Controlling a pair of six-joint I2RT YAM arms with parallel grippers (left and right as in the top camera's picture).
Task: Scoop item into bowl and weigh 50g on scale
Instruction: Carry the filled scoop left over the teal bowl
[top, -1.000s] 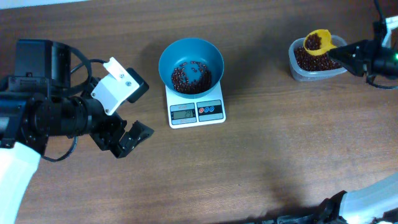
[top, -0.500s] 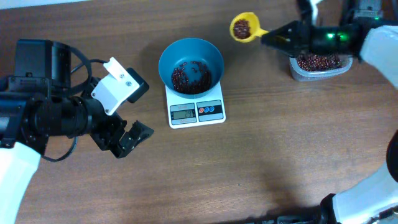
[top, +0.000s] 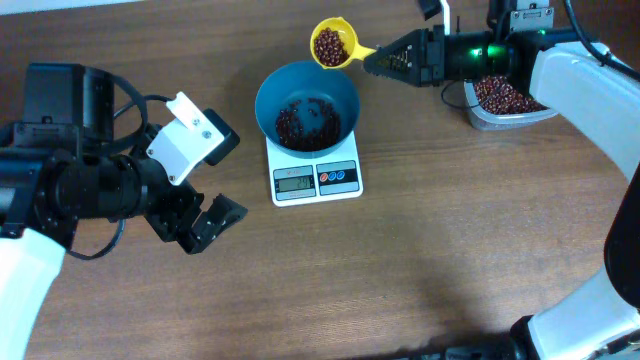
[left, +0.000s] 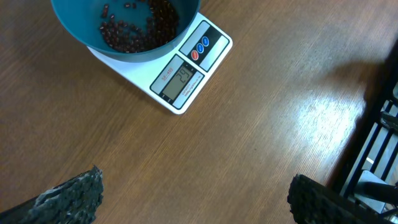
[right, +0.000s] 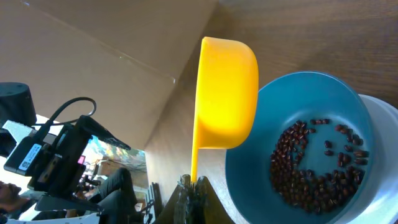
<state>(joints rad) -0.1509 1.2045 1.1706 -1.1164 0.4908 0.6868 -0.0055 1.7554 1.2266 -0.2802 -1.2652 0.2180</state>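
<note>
Right gripper (top: 376, 58): fingers clamped on the handle of a yellow scoop (top: 331, 45), whose cup sits upright and carries a load of the red-brown beans (top: 328, 46). The cup lies behind the scale (top: 316, 178), at the far rim of the teal bowl (top: 300, 80); in the right wrist view it sits beside that rim rather than over the bowl's middle. The bowl stands on the scale, overhanging its platform on both sides, with a loose layer of beans across its bottom. The scale's display and its red and blue buttons face the front edge, clear of the bowl; the digits are lit but too small to read with certainty. Behind and well to the right of the scale, a clear plastic tub (top: 522, 116) holds the bean supply. Left gripper (top: 205, 222): fingers spread apart, holding nothing, well above the wooden table (top: 420, 250) to the front left of the scale
</note>
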